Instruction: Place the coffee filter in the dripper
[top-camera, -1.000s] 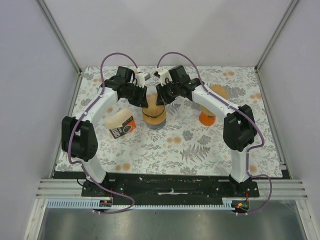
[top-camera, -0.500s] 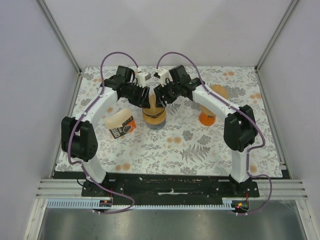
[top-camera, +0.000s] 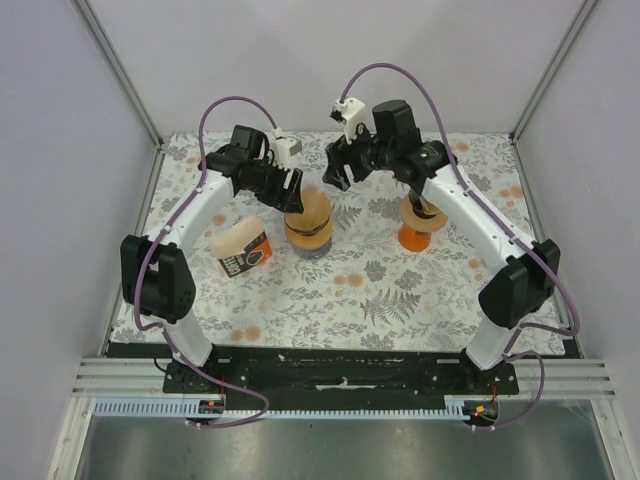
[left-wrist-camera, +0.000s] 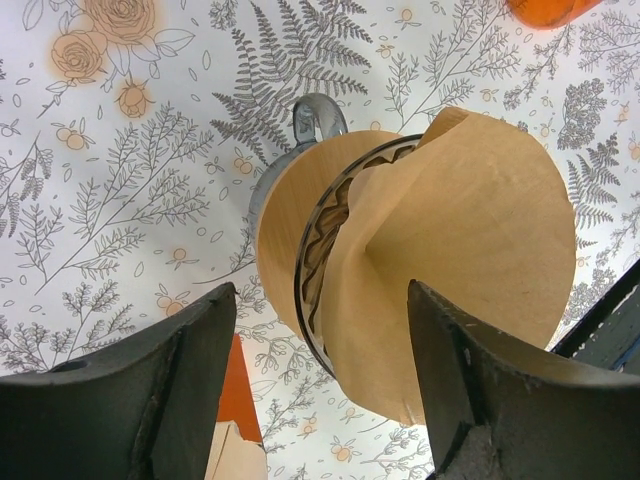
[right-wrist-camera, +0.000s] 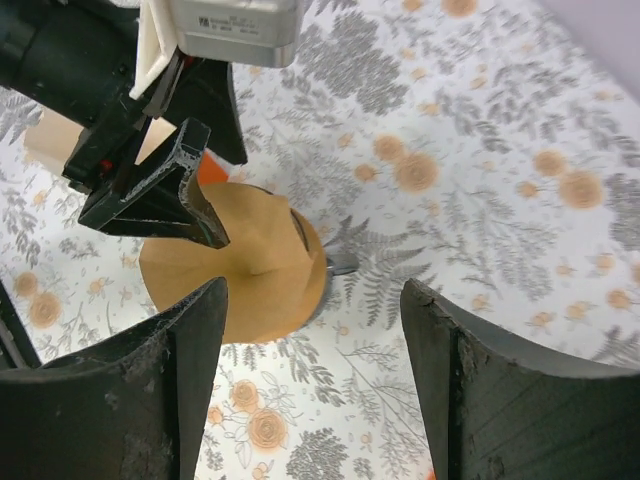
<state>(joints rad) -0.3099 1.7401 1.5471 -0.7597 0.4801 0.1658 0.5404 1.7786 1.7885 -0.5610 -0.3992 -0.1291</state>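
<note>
The coffee filter (left-wrist-camera: 470, 250) was in the mouth of the dripper (left-wrist-camera: 283, 225), and that was the headline. The paper cone sat inside the ribbed rim, its tan sides flaring wide over the edge. One flap stood up higher than the rest. The dripper stood around the middle of the flowered counter (top-camera: 400, 290), its small handle pointing away from the filter.

The left pincer (left-wrist-camera: 320, 310) hovered directly over the dripper, both dark fingers spread wide either side of the paper and gripping nothing. From its wrist view I could not tell whether a finger brushed the filter's edge. The right pincer (right-wrist-camera: 312, 295) was gaping just as wide and just as empty, raised above the counter on the dripper's far right side. Neither arm had hold of the paper.

By my reading the main job was all but done: filter in, both pincers free. What looked left was the seating, because the cone seemed loose and lopsided and not pressed snug against the ribs. A gentle nudge down might have been wanted.

An orange-and-tan packet (top-camera: 243, 250) lay to the left of the dripper, clear of the action.
</note>
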